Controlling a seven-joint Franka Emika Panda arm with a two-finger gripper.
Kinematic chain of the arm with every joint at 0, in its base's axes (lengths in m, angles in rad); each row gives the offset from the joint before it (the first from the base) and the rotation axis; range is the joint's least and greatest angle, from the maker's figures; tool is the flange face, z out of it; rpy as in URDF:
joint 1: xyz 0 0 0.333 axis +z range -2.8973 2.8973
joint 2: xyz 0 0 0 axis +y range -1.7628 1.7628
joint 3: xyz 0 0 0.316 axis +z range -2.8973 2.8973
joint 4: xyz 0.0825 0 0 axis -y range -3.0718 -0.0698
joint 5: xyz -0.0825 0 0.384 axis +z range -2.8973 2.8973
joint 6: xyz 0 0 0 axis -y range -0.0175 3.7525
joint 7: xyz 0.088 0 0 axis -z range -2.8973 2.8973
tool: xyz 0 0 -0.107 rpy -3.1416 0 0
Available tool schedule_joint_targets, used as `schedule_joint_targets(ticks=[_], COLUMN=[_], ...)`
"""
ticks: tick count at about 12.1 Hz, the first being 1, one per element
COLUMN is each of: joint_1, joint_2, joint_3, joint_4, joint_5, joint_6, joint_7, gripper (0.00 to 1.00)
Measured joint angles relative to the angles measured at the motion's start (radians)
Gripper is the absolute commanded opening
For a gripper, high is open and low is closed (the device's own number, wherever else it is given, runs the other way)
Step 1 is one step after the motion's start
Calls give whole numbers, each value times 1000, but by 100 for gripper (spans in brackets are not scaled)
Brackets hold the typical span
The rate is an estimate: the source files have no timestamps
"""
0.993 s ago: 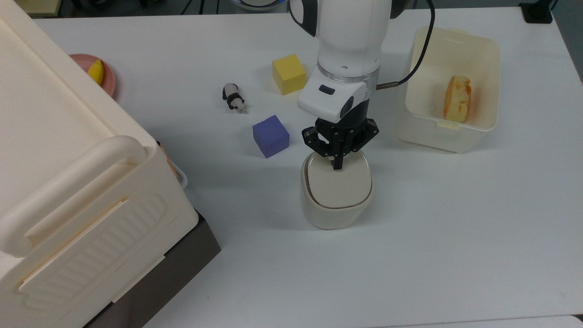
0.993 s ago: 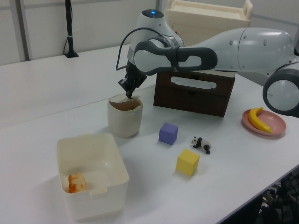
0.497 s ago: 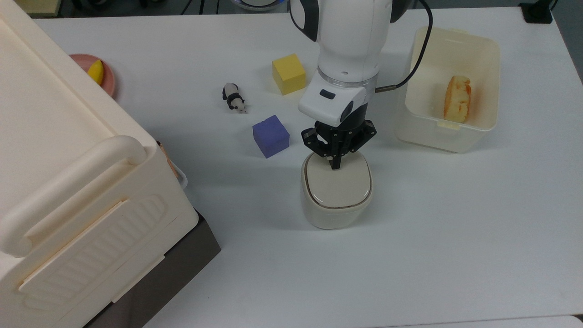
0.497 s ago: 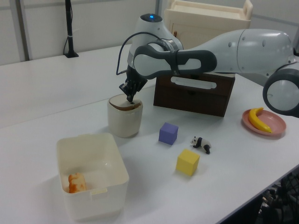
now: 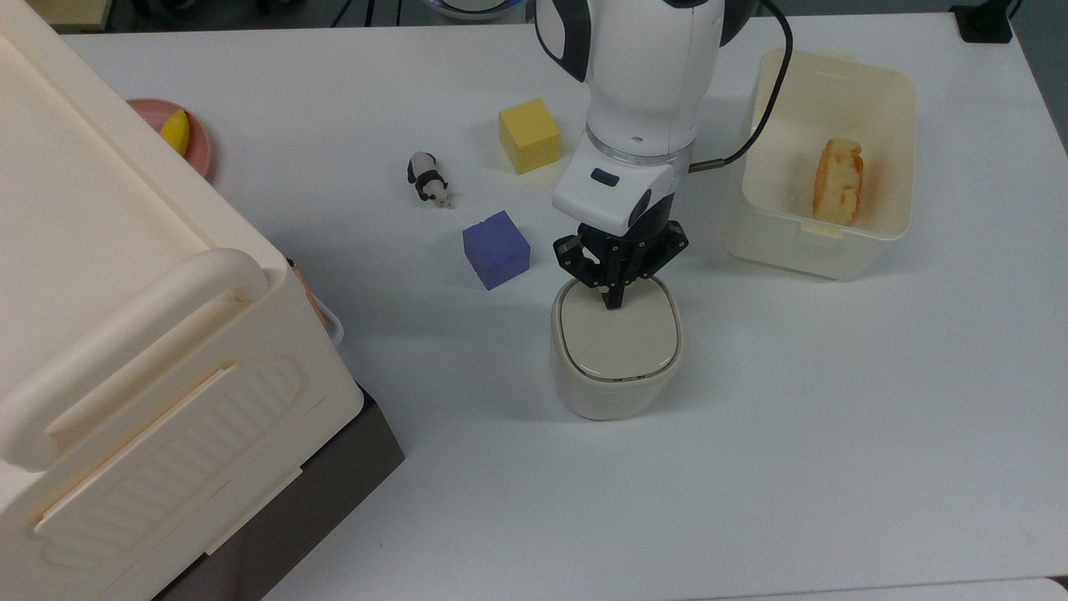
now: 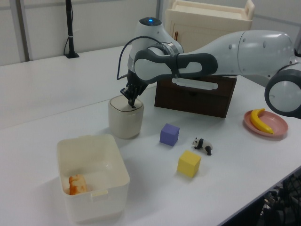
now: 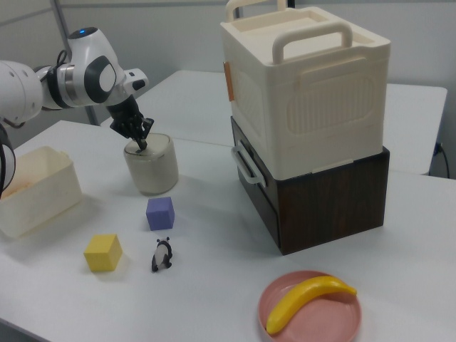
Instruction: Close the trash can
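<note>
- Where the white desk (image 5: 834,417) lies mostly bare in the top view, the trash can (image 5: 616,392) stands upright near the middle, its flat beige lid (image 5: 617,340) lying level on the rim.
- Directly above the lid's edge nearest the arm, the end effector (image 5: 615,302) points straight down, its black fingers drawn together into one tip with nothing between them.
- That tip meets the lid close to its rim; in the left view the end effector (image 6: 132,103) comes down onto the top of the trash can (image 6: 125,120) on the left view's right side.
- From the right view, the end effector (image 7: 142,143) touches the top of the trash can (image 7: 151,171) toward the right view's left.
- Just beside the can, on the top view's left, sits a purple cube (image 5: 496,249); a yellow cube (image 5: 529,135) and a small panda figure (image 5: 428,178) lie farther off.
- On the top view's right stands an open cream tub (image 5: 776,225) with a piece of bread (image 5: 838,180) inside, apart from the can.
- A big cream box (image 7: 306,92) with a thick handle rests on a dark brown case (image 7: 320,206), and a banana (image 7: 306,301) lies on a pink plate (image 7: 342,324).
</note>
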Motion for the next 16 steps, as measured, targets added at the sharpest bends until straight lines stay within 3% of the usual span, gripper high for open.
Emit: schedule_joint_targets(ticks=[8,13,16], joint_1=[7,2,-30], joint_2=[-12,-29,-101], joint_3=[0,-1,-9], joint_4=[-18,43,85], joint_5=[-30,-30,5], joint_6=[0,0,-68], joint_7=[6,15,19], gripper=[0,0,4])
